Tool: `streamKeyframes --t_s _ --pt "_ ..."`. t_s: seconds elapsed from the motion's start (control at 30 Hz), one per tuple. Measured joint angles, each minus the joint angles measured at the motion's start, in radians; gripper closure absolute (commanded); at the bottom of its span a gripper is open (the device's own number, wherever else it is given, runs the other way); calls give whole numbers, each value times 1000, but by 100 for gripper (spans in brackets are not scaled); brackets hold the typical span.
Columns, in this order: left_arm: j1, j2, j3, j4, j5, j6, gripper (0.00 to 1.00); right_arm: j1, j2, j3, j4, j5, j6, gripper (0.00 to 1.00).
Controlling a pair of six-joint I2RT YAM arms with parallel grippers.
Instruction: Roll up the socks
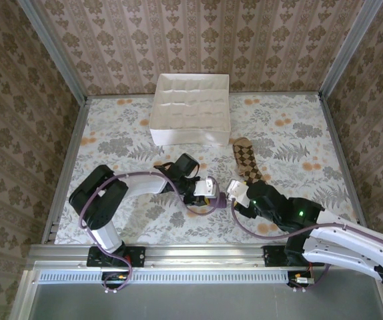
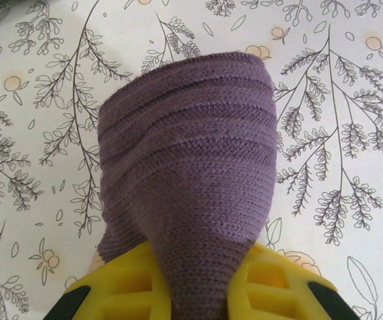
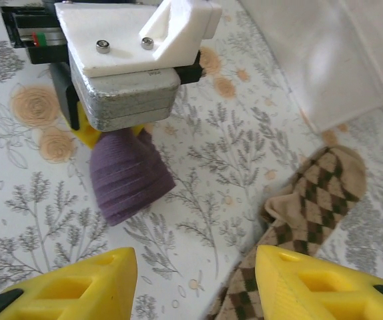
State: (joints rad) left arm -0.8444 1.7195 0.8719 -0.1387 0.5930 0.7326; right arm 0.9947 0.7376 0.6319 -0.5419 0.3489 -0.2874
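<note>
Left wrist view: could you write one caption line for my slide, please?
Left pincer shut on a dark purple ribbed knitted sock, seen against the white floral-printed tabletop.

Robotics laboratory test cell: aluminium framing (image 1: 53, 50), wallpaper-clad panels (image 1: 198, 40), floral-covered table (image 1: 125, 127), two robot arms (image 1: 138, 181) bolted at its edge.

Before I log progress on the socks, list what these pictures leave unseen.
Purple sock: left wrist view, its lower end vanishes between the left gripper's fingers.
Checked sock: right wrist view, bottom edge cuts it off; top view, right gripper covers its near end.
</note>
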Motion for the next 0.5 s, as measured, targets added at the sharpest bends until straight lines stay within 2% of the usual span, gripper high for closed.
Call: streamKeyframes --t_s 0.17,0.33,0.5 --pt "15 32 47 -65 42 -7 100 30 -77 -26 14 69 6 50" --pt "27 66 85 -126 97 -26 100 95 -40 -53 55 121 40 51" --pt "30 108 130 -196 160 -56 100 118 -11 -143 148 135 58 51"
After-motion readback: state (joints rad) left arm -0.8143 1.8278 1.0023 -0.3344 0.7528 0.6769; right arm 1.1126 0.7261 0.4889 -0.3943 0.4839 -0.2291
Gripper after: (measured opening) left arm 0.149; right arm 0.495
